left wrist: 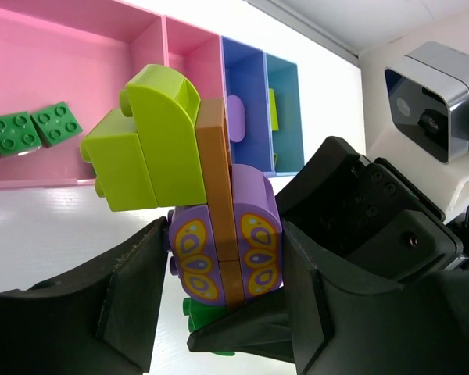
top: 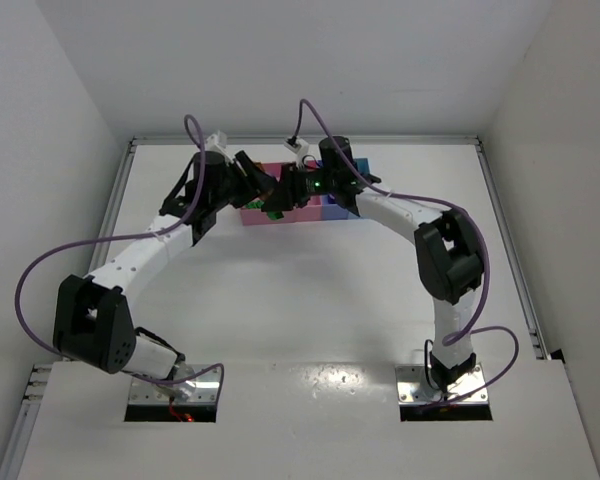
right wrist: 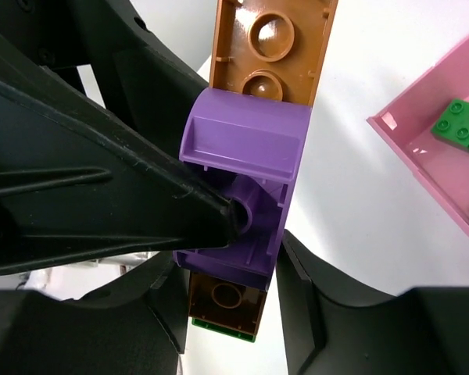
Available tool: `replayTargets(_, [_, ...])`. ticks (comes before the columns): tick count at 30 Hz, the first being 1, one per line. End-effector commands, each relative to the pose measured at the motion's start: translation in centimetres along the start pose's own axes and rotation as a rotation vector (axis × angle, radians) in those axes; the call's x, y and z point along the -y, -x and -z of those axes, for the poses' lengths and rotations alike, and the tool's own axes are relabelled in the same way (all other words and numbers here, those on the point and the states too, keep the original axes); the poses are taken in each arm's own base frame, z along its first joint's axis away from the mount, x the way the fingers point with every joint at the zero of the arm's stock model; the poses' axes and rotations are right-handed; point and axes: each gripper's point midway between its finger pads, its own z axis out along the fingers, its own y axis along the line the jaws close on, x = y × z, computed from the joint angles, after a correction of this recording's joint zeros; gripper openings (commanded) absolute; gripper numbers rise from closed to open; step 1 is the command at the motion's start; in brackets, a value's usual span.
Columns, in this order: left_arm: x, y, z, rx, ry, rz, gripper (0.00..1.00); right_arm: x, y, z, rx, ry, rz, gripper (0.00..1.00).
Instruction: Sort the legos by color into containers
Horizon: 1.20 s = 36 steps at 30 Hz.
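One white table (top: pixel 310 300) carries everything, and plain white walls (top: pixel 40 90) close it on the left, the right and the far side. A metal rail (top: pixel 115 215) runs along its left edge. The containers (top: pixel 255 215) lie at the far edge, about the middle, and in the top view both arms cover most of them.

The left gripper (left wrist: pixel 227 266) pinches the lego cluster (left wrist: pixel 254 234) above the table, just near the containers, with one finger on each side of a purple brick (left wrist: pixel 189 248) that has a butterfly print. A tall brown-orange plate (left wrist: pixel 216 172) stands through the cluster, yellow-green bricks (left wrist: pixel 152 141) sit on top, and a green piece (left wrist: pixel 207 316) under it is mostly hidden.

The right gripper (right wrist: pixel 230 312) is pressed against both sides of the lower end of the same cluster; the contact on its left side is hard to see.

The wide pink tray (left wrist: pixel 62 47) holds at least three green legos (left wrist: pixel 14 134). The narrow pink tray (left wrist: pixel 195 55) is partly behind the cluster. In the purple-blue tray (left wrist: pixel 246 74) a purple piece (left wrist: pixel 236 117) is half hidden, and in the light blue tray (left wrist: pixel 285 86) a yellow-green piece (left wrist: pixel 273 109) is too small to make out its shape
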Motion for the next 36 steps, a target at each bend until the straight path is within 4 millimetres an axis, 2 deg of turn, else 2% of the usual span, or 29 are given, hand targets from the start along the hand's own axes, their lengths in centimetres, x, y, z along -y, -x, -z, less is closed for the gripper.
replayTargets(1, [4.2, 2.8, 0.6, 0.083, -0.134, 0.013, 0.44, -1.9, 1.2, 1.4, 0.033, 0.05, 0.103, 0.01])
replayTargets(2, [4.1, 2.8, 0.6, 0.084, -0.134, 0.003, 0.57, -2.3, 1.2, 1.6, 0.031, 0.059, 0.117, 0.0])
replayTargets(3, [4.1, 2.8, 0.6, 0.085, -0.133, -0.012, 0.65, -1.7, 0.9, 2.2, 0.03, 0.045, 0.112, 0.0])
replayTargets(4, [4.0, 2.7, 0.8, 0.085, -0.133, -0.013, 0.87, -1.7, 0.7, 2.7, 0.027, 0.052, 0.106, 0.0])
replayTargets(5, [3.9, 3.2, 1.1, 0.099, -0.133, -0.025, 0.98, -2.1, 1.1, 3.7, 0.037, 0.062, 0.122, 0.0])
replayTargets(6, [3.8, 3.2, 1.1, 0.101, -0.131, -0.052, 1.0, -1.9, 0.4, 4.3, 0.027, 0.064, 0.106, 0.0])
replayTargets(7, [4.5, 3.3, 1.5, 0.1, -0.163, -0.074, 1.0, -1.4, 0.6, 5.3, 0.038, 0.057, 0.109, 0.0])
replayTargets(9, [5.0, 3.3, 1.9, 0.098, -0.193, -0.127, 1.0, -2.0, 0.1, 6.8, 0.028, 0.08, 0.106, 0.0])
replayTargets(10, [5.4, 3.1, 2.3, 0.088, -0.218, -0.148, 1.0, -1.5, -0.4, 7.9, 0.017, 0.081, 0.102, 0.0])
replayTargets(11, [5.6, 2.9, 2.4, 0.078, -0.231, -0.17, 1.0, -1.7, 0.0, 8.5, 0.025, 0.093, 0.129, 0.0])
replayTargets(12, [5.8, 3.0, 2.8, 0.074, -0.254, -0.2, 1.0, -1.7, -0.7, 9.2, 0.006, 0.101, 0.124, 0.0])
replayTargets(13, [5.6, 2.9, 3.0, 0.061, -0.28, -0.289, 1.0, -2.1, -0.7, 10.1, -0.001, 0.118, 0.151, 0.0])
replayTargets(14, [6.6, 1.9, 3.6, 0.007, -0.372, -0.348, 1.0, -1.8, -1.1, 11.3, -0.011, 0.139, 0.222, 0.0])
replayTargets(15, [6.8, 1.4, 4.0, -0.017, -0.415, -0.396, 1.0, -1.7, -2.4, 12.1, -0.053, 0.146, 0.175, 0.0])
replayTargets(16, [6.8, 1.6, 4.3, -0.019, -0.46, -0.454, 1.0, -2.0, -2.9, 12.8, -0.065, 0.163, 0.183, 0.0])
replayTargets(17, [7.6, 0.1, 5.4, -0.086, -0.571, -0.486, 1.0, -2.7, -2.6, 13.8, -0.063, 0.2, 0.21, 0.0])
replayTargets(18, [8.2, -0.7, 6.1, -0.114, -0.644, -0.511, 1.0, -3.1, -4.1, 14.3, -0.099, 0.226, 0.223, 0.0])
replayTargets(19, [8.7, -1.0, 6.3, -0.121, -0.724, -0.538, 1.0, -3.8, -4.3, 14.9, -0.095, 0.266, 0.23, 0.0])
replayTargets(20, [9.3, -2.4, 7.6, -0.182, -0.821, -0.541, 0.95, -4.4, -4.8, 15.2, -0.105, 0.291, 0.236, 0.0])
replayTargets(21, [10.0, -2.2, 7.8, -0.159, -0.885, -0.564, 0.92, -4.8, -4.9, 15.3, -0.102, 0.31, 0.224, 0.0])
replayTargets(22, [10.6, -2.5, 8.5, -0.185, -0.928, -0.515, 0.89, -5.3, -5.2, 15.4, -0.094, 0.348, 0.207, 0.0])
replayTargets(23, [10.5, -3.8, 8.8, -0.231, -0.981, -0.5, 0.85, -5.7, -5.0, 15.5, -0.09, 0.364, 0.188, 0.0])
replayTargets(24, [10.8, -3.9, 9.0, -0.233, -1.009, -0.493, 0.82, -5.9, -4.9, 15.5, -0.079, 0.375, 0.199, 0.0])
replayTargets(25, [11.6, -3.4, 9.5, -0.195, -1.062, -0.526, 0.82, -6.4, -4.7, 15.7, -0.07, 0.398, 0.196, 0.0])
replayTargets(26, [11.4, -4.6, 9.6, -0.261, -1.091, -0.488, 0.82, -6.5, -4.8, 15.7, -0.067, 0.411, 0.184, 0.0])
replayTargets(28, [11.9, -5.7, 10.1, -0.316, -1.148, -0.478, 0.81, -7.2, -4.1, 15.8, -0.057, 0.441, 0.175, 0.0])
replayTargets(36, [11.2, -5.9, 8.5, -0.32, -1.108, -0.434, 0.8, -8.3, -3.3, 16.0, -0.054, 0.469, 0.199, 0.0])
